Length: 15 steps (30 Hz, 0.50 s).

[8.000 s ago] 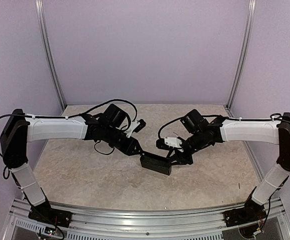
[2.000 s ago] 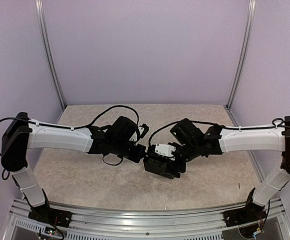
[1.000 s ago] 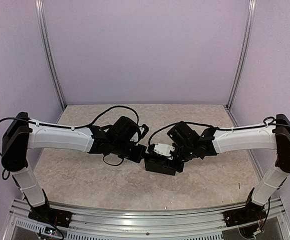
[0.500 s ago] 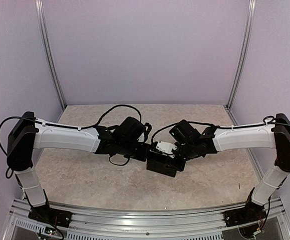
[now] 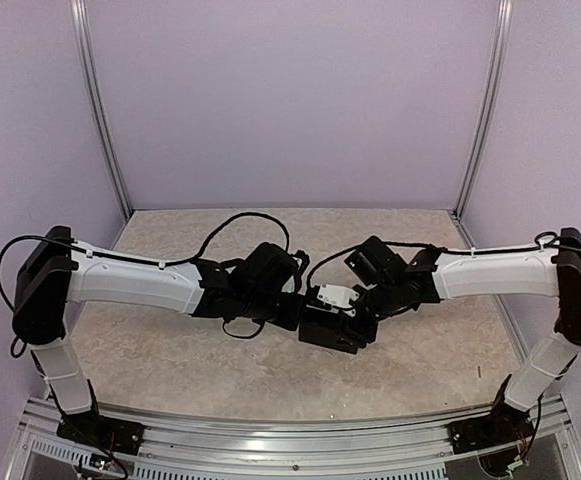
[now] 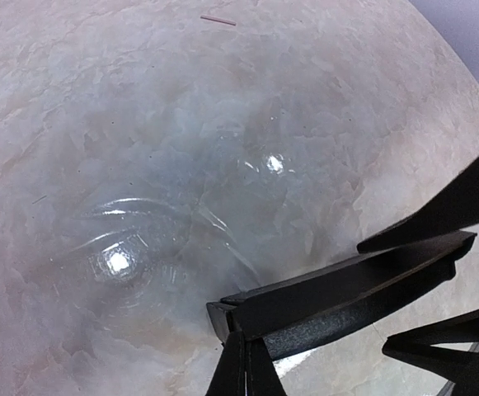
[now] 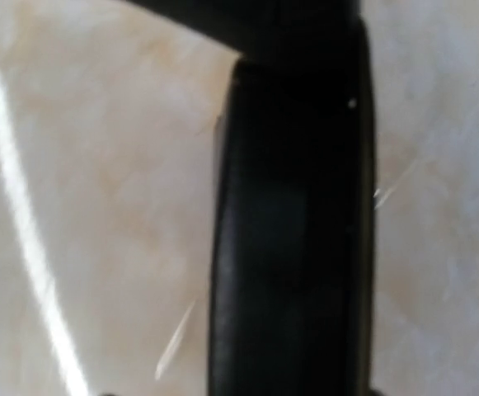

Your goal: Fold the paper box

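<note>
Black box (image 5: 330, 332) is sitting mid table (image 5: 170, 350), looking light and crease-prone, so I'm guessing edges are safest; left claw (image 6: 241, 342) is pressing shut at its corner, can't tell for right claw (image 5: 356, 318).

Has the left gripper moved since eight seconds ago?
Yes. In the top view the left gripper, pinching the left end of the paper box, has moved right and slightly nearer, away from the left frame post.

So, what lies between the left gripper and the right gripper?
The black paper box lies between the left gripper and the right gripper, as the top view shows.
</note>
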Available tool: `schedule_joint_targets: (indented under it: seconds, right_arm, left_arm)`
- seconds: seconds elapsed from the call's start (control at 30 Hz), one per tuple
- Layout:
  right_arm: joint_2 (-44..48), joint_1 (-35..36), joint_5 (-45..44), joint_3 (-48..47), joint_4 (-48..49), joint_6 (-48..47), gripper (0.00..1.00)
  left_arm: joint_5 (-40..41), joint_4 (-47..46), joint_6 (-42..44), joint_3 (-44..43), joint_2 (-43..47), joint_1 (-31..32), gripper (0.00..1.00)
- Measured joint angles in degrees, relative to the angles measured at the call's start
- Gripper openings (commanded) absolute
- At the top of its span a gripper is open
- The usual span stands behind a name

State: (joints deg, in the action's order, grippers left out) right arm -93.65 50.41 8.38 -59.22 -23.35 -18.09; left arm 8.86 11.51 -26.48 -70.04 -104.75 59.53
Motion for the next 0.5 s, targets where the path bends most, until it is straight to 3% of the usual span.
schedule_joint_targets:
  seconds: [0.1, 0.2, 0.33, 0.5]
  right_arm:
    - [1.75, -0.50, 1.44, -0.52, -4.04, -2.16, 0.77]
    - [4.90, -2.32, 5.81, -3.13, -7.32, -5.14, 0.79]
    - [11.23, -6.91, 14.51, -8.48, -9.90, -9.64, 0.78]
    - [15.45, -11.65, 18.95, -8.48, -13.14, -18.45, 0.70]
  left_arm:
    - [-0.79, -0.17, 0.90, 0.63, 0.55, 0.90, 0.00]
    - [-0.83, -1.05, 1.75, 1.18, 0.66, 1.14, 0.00]
    - [-0.85, -2.12, 3.10, 1.66, 0.66, 1.05, 0.00]
    - [-0.83, -2.32, 4.57, 1.66, 0.63, 1.05, 0.00]
